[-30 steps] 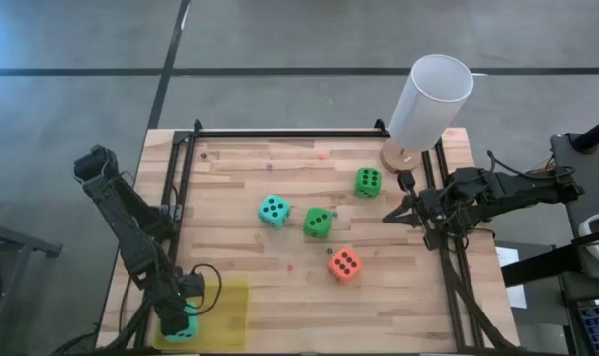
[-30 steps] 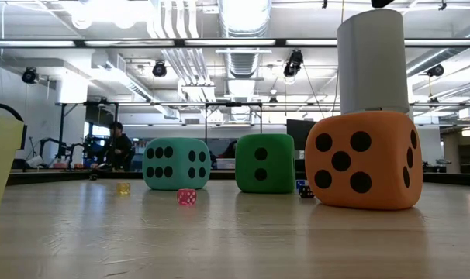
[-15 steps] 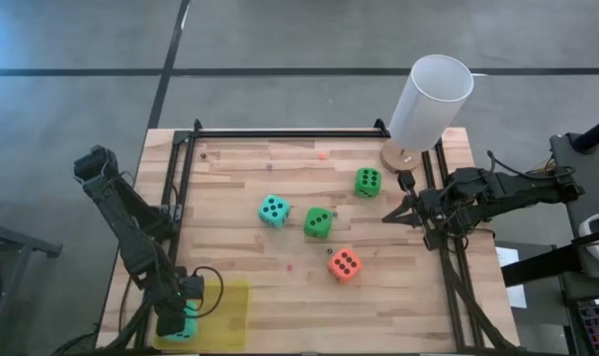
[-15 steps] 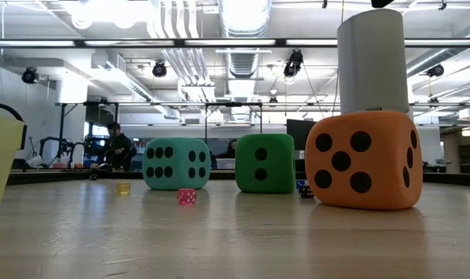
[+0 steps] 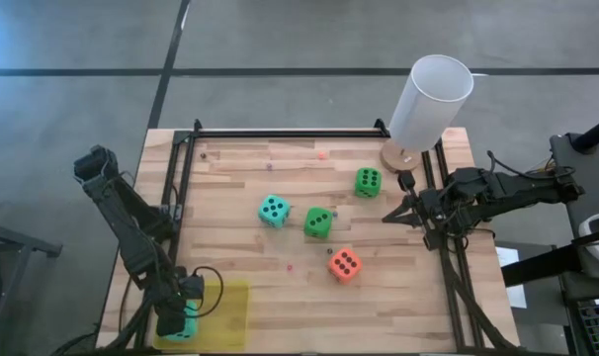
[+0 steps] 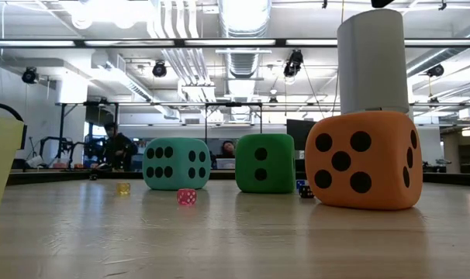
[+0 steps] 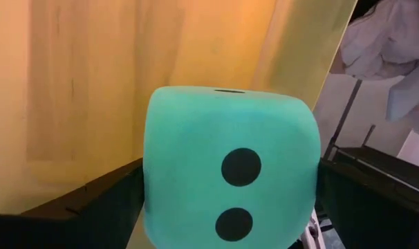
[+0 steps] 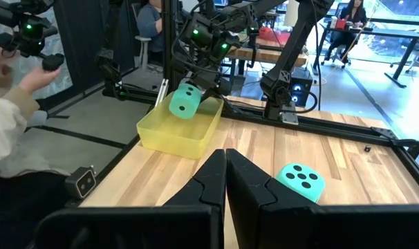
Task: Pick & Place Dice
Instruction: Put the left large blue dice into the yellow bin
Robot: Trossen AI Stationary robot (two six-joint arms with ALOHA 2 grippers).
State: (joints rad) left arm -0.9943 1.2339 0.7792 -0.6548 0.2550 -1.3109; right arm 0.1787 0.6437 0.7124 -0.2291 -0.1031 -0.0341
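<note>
Yellow tray (image 5: 230, 297) sits at the table's near-left corner; left gripper (image 5: 178, 321) holds a teal die (image 5: 184, 329) over it, clamped between both fingers. High view: the other teal die (image 5: 273, 210), two green dice (image 5: 318, 222) (image 5: 368, 182) and the orange-red die (image 5: 344, 264) lie mid-table, apart, bare wood around them. Right gripper (image 5: 398, 215) waits at the right rail, fingers pressed together. Left wrist: two-pip face toward camera.

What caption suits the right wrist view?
Left gripper holds a teal die above the yellow bin.
</note>
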